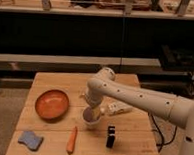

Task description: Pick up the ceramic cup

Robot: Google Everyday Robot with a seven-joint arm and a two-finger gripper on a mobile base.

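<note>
Camera view looks down on a wooden desk [55, 84] where the white arm [139, 97] reaches in from the right and bends down near the middle. Its tool [92, 113] points straight down at the ceramic cup [91, 121], low enough that its end meets the cup's rim; I cannot tell how the tool is set. The cup stands upright near the desk's middle, just right of the orange plate [52, 104]. A white power strip [117, 108] lies just to its right, a small black object [110, 136] stands nearer the front edge, a carrot [72, 139] lies front-left of the cup, and a blue sponge [30, 139] sits at the front-left corner.
</note>
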